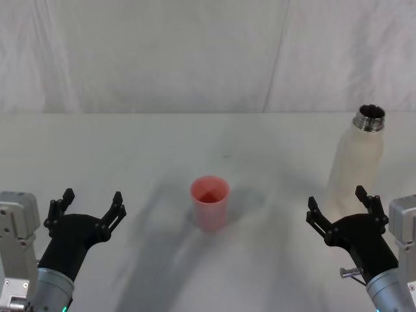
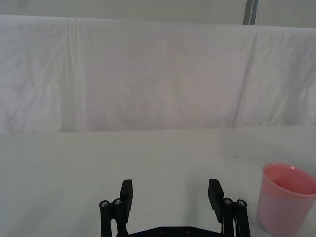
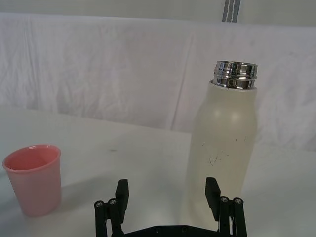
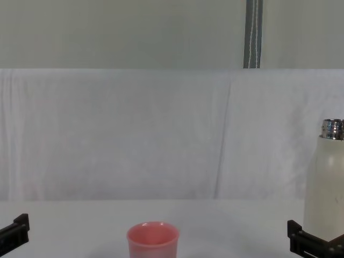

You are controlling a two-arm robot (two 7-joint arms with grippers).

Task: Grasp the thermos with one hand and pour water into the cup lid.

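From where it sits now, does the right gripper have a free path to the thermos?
Probably yes. The right gripper is open and just short of the thermos, which stands upright directly ahead. Nothing lies between them; the cup lid is off to the side.

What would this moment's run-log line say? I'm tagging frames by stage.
stage: pre-grasp | right gripper: open, just short of thermos | left gripper: open, idle | cup lid: upright, centre
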